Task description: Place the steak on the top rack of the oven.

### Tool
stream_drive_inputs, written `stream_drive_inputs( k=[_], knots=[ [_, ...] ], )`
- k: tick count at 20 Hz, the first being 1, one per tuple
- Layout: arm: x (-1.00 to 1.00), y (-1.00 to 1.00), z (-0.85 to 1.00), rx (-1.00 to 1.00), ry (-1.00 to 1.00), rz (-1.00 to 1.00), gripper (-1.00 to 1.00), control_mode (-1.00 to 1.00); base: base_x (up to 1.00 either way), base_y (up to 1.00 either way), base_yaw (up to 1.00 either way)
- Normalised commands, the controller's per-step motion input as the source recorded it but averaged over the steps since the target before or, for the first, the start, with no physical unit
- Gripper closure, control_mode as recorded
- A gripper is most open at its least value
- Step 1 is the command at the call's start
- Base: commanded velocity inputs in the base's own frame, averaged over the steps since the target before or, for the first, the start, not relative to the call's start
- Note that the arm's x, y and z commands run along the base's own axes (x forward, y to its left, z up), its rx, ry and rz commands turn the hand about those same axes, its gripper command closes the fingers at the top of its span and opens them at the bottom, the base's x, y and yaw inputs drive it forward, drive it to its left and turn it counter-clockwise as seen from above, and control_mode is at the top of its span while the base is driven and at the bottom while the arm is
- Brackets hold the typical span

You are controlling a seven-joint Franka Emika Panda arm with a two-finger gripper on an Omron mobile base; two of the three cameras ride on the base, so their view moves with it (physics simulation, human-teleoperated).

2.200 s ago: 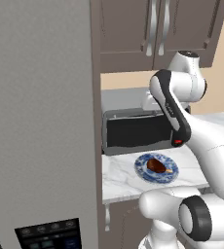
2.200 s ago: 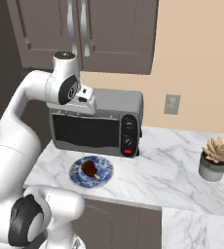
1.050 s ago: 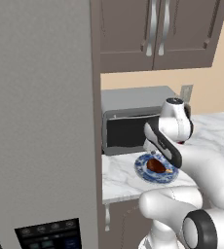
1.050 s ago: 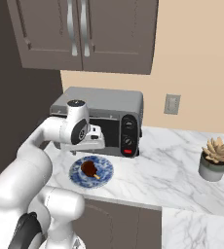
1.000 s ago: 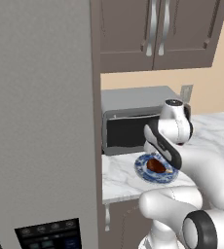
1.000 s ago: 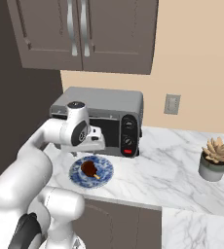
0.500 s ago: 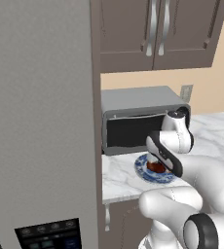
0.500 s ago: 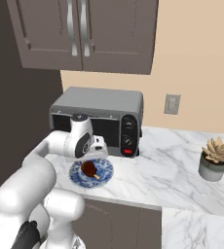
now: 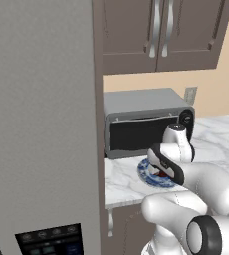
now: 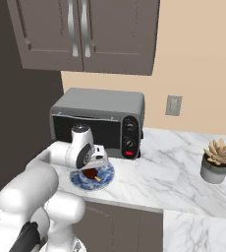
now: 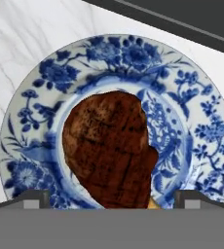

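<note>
The steak, a dark reddish-brown oval slab, lies in the middle of a blue-and-white patterned plate on the marble counter. My gripper hangs just above it, open, with one fingertip on each side of the meat. In the right base view the gripper points down at the steak on the plate. A sliver of steak shows behind my forearm in the left base view. The oven's black control strip sits on its right side. The top rack is out of view.
A silver toaster oven stands right behind the plate, its door shut. A tall grey fridge rises on the left of the counter. Dark upper cabinets hang overhead. A potted succulent is at the right.
The arm has swung down from in front of the toaster oven to the plate, bringing the gripper low over the steak. The steak and plate have not moved.
</note>
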Motion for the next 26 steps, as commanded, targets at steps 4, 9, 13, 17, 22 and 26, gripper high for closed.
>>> stream_drive_inputs(
  k=[4, 9, 13, 17, 22, 26],
  knots=[
    [0.09, 0.0, -0.35, 0.0, 0.02, 0.0, -1.0, -1.0, 0.0, 0.0, 0.0],
    [0.08, 0.0, -0.36, 0.0, 0.0, 0.0, -1.0, -1.0, 0.0, 0.0, 0.0],
    [0.0, 0.1, -0.33, 0.0, 0.0, 0.0, -1.0, -1.0, 0.0, 0.0, 0.0],
    [-0.07, 0.03, -0.26, 0.0, 0.0, 0.0, -1.0, -1.0, 0.0, 0.0, 0.0],
    [-0.44, 0.02, -0.31, 0.0, 0.0, -0.05, 1.0, -1.0, 0.0, 0.0, 0.0],
    [-0.49, 0.01, -0.27, 0.0, 0.0, -0.12, 1.0, -1.0, 0.0, 0.0, 0.0]
  ],
)
